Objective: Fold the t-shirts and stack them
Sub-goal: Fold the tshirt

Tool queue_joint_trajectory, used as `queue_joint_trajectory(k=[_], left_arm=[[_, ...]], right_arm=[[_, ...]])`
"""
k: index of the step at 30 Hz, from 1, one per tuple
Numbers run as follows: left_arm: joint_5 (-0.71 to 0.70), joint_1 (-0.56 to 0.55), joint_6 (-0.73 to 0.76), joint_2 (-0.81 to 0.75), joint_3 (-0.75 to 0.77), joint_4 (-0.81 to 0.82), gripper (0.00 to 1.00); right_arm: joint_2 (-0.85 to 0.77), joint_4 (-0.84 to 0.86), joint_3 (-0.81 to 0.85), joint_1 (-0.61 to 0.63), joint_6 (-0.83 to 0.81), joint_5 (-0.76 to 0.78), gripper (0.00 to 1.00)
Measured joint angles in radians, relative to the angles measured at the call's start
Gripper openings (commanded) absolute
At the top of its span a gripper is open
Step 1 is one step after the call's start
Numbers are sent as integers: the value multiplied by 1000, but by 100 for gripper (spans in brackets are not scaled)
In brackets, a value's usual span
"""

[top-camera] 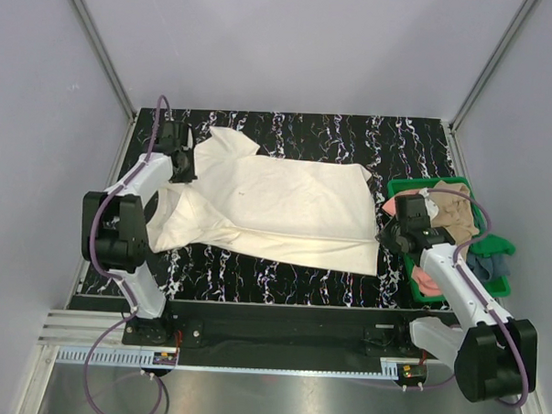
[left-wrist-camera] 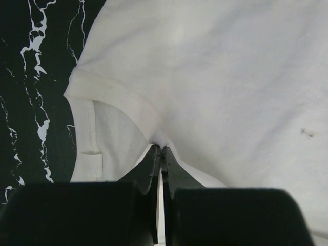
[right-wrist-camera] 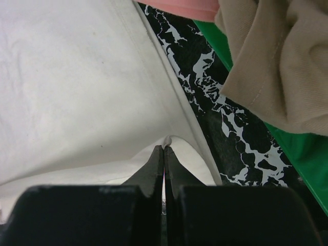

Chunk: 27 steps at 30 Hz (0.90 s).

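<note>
A large cream t-shirt lies spread across the black marbled table. My left gripper is shut on its cloth beside the neck opening at the left end; the left wrist view shows the pinch and the collar. My right gripper is shut on the shirt's hem at the right end, and the right wrist view shows cloth puckered between the tips. A tan shirt, a salmon-pink one and a grey-blue one lie bunched in the green bin.
The green plastic bin stands at the table's right edge, just behind my right gripper; its wall also shows in the right wrist view. Grey walls close in the table on three sides.
</note>
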Motion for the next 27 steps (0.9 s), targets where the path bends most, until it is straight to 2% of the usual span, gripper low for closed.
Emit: queue_joint_trajectory(k=[6, 11, 22, 25, 26, 27], left_arm=[[-113, 2, 11, 79, 60, -52, 0], [-125, 3, -1, 97, 81, -80, 0], [-169, 5, -50, 155, 155, -105, 0], [-168, 5, -55, 183, 190, -108, 15], [-167, 5, -60, 194, 201, -108, 26], [-168, 5, -56, 196, 204, -107, 31]], right_arm=[[66, 4, 19, 0, -22, 23, 0], [110, 58, 21, 0, -38, -15, 0], [246, 98, 70, 0, -51, 6, 0], [271, 100, 72, 0, -52, 5, 6], [275, 99, 75, 0, -55, 5, 11], [276, 98, 78, 0, -58, 5, 15]])
